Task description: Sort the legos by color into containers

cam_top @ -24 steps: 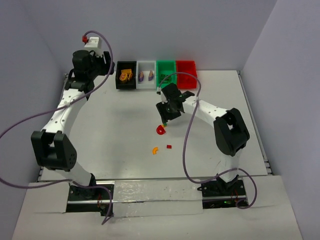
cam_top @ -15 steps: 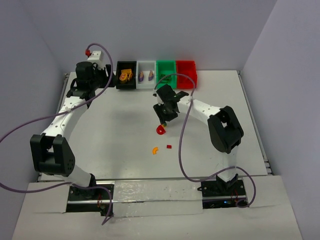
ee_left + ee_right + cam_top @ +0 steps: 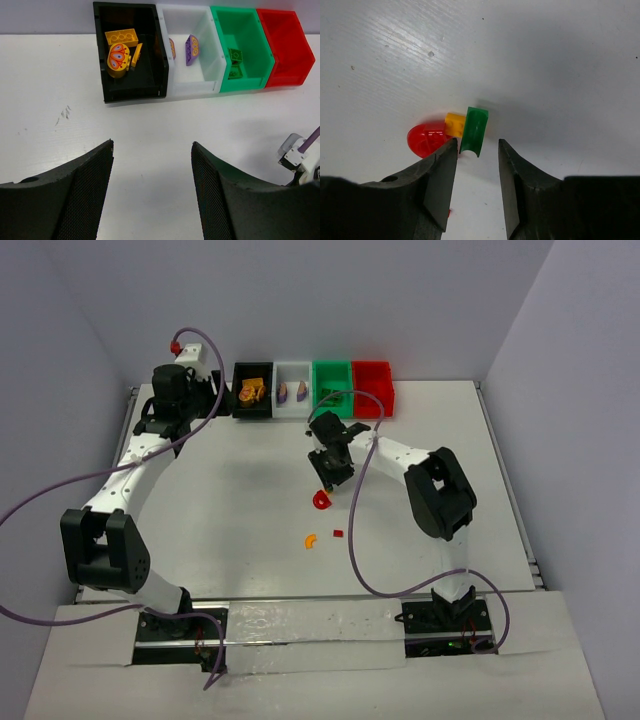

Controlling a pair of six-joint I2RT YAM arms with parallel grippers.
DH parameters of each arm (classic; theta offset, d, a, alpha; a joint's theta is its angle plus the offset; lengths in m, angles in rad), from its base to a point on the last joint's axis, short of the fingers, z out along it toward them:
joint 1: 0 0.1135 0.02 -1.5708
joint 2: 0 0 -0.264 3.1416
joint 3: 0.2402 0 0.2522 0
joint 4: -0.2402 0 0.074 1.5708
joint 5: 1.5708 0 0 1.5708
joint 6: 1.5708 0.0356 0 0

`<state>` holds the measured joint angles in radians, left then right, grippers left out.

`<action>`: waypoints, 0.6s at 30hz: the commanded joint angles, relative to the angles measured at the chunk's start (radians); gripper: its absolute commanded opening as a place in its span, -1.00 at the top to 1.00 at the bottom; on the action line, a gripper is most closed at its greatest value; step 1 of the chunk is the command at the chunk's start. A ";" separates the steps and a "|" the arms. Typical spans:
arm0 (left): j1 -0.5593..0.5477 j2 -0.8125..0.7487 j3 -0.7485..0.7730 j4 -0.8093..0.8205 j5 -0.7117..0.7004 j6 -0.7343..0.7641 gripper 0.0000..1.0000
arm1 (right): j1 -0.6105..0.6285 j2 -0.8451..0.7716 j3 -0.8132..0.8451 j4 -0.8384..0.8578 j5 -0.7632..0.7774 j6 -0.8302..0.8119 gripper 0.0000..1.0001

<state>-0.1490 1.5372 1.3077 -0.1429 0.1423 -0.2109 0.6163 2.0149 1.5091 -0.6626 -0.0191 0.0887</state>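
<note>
Seen from above, a white worktop lay between pale lilac walls. The black bin led a row, with the white bin, green bin and red bin beside it. The right end effector hung over a lego stack, nearer than the black bin. From the left wrist, the left end effector gaped wide and empty before the black bin. From the right wrist, narrow jaws straddled the green piece, unclamped. The right arm had come down since earlier.

Bright even light, soft shadows, faint glare on table
</note>
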 commanded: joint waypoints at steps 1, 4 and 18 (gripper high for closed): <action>-0.001 -0.008 0.038 0.014 0.023 -0.021 -0.39 | 0.002 0.015 0.036 -0.009 0.017 0.005 0.12; -0.001 -0.005 0.038 0.013 0.022 -0.021 -0.39 | 0.001 0.020 0.037 -0.011 0.016 0.003 0.24; 0.002 0.005 0.036 0.007 0.039 -0.023 -0.39 | -0.023 0.021 0.057 -0.027 -0.043 -0.003 0.95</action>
<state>-0.1490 1.5375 1.3079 -0.1429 0.1472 -0.2251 0.6100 2.0392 1.5184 -0.6750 -0.0341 0.0887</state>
